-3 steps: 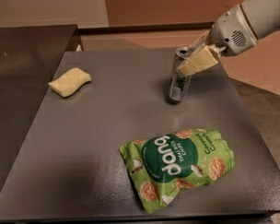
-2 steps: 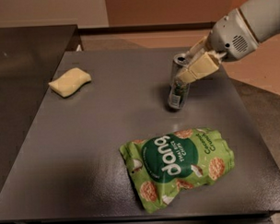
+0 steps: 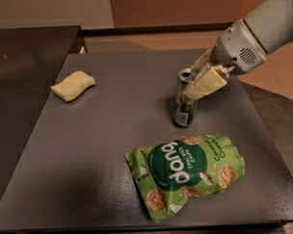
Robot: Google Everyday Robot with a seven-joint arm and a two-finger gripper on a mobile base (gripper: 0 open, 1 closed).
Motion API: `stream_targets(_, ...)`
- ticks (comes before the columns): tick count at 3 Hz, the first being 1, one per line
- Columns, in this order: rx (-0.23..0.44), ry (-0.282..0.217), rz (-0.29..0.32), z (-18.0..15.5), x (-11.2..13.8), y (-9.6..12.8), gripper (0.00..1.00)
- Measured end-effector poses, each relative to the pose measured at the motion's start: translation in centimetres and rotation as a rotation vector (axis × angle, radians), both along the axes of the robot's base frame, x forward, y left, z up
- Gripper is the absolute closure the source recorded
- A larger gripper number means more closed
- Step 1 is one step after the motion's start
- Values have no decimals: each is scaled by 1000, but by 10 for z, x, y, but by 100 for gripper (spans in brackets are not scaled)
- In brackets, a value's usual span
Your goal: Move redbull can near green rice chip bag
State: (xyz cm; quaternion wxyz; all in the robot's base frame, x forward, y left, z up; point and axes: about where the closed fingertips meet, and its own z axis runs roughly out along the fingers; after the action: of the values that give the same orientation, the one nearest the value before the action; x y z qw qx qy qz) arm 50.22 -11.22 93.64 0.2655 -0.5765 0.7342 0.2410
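The redbull can (image 3: 184, 113) is a slim silver can with dark markings, upright with a slight tilt over the grey table (image 3: 108, 134), right of centre. My gripper (image 3: 193, 86) comes in from the upper right and is shut on the can's upper part, its pale fingers (image 3: 205, 83) on either side of it. I cannot tell whether the can's base touches the table. The green rice chip bag (image 3: 187, 173), light green with a dark "dang" circle, lies flat just in front of the can, a small gap apart.
A pale yellow sponge-like lump (image 3: 73, 86) lies at the table's far left. A darker counter (image 3: 24, 70) adjoins the table on the left. The table's right edge (image 3: 270, 148) drops to the floor beside my arm (image 3: 259, 33).
My gripper has carried the can toward the front of the table, closer to the bag. The bag and the yellow lump have not moved.
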Motion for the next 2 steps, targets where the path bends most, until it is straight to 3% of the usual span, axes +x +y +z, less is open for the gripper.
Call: stream_targets(2,-23,4,-8,-9,-8,6,59)
